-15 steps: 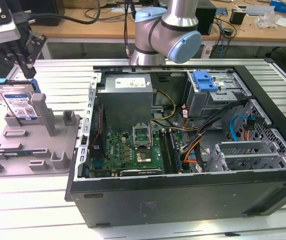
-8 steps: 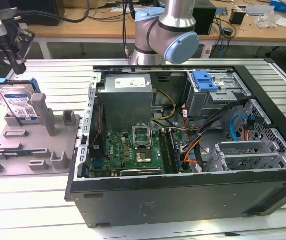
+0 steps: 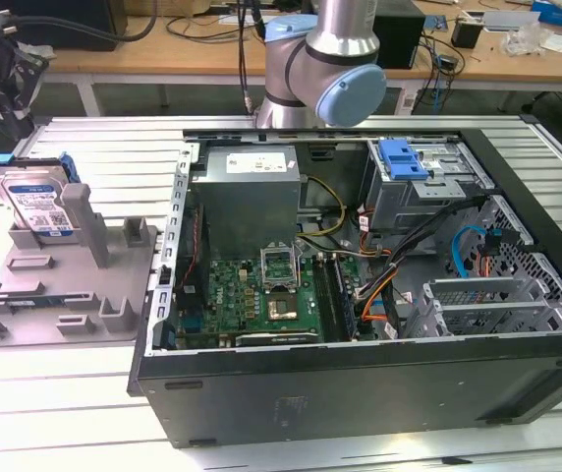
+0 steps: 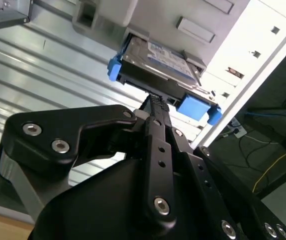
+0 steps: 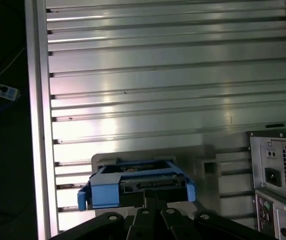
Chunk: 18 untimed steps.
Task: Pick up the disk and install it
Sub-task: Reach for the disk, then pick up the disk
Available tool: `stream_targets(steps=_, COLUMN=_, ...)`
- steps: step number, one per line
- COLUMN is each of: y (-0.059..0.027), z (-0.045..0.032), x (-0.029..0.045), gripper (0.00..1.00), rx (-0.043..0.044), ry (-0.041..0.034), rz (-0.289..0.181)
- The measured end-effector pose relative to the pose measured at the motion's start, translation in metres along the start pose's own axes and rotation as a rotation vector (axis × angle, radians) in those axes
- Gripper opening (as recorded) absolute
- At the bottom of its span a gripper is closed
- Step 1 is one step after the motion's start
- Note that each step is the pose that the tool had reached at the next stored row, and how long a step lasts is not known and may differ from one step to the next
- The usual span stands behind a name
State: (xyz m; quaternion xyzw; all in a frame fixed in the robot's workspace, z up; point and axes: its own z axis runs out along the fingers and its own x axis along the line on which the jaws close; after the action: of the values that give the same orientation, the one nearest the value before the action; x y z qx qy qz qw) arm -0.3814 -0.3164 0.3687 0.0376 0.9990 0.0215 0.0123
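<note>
The claw (image 4: 155,101) is closed: in both wrist views its two black fingers meet at the tips, with nothing gripped between them. In the second wrist view the tips line up in front of the near edge of the disk (image 4: 158,60). Whether they touch it cannot be told. In the first wrist view the closed tips (image 5: 150,196) likewise sit just in front of the disk's blue-framed end (image 5: 138,182).

In the exterior view the disk (image 3: 37,197) stands tilted on its edge in a grey holder (image 3: 94,265), at the exterior view's left. It is outside the open computer case (image 3: 360,393) and well apart from it. Its silver face carries a white-and-blue label, and a blue carrier frame runs around its edges. The print on the label is too small to make out.

The holder and the case both rest on a slatted metal table (image 3: 94,138). Inside the case, a grey power supply (image 3: 252,197) bears a white sticker (image 3: 259,160) whose text is not legible. A green motherboard (image 3: 252,295) lies below it. A bare blue bracket (image 3: 404,157) sits on the drive cage toward the exterior view's right. The robot arm (image 3: 325,54) rises behind the case.
</note>
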Motion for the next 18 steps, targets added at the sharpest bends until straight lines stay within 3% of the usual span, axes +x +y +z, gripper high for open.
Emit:
stream_targets(steps=15, y=0.0001, z=0.0, x=0.0006, gripper=0.11, rx=0.0, ry=0.0001, rz=0.0)
stream_targets(steps=18, y=0.0002, z=0.0001, x=-0.001, gripper=0.11, rx=0.0008, ry=0.0105, rz=0.0)
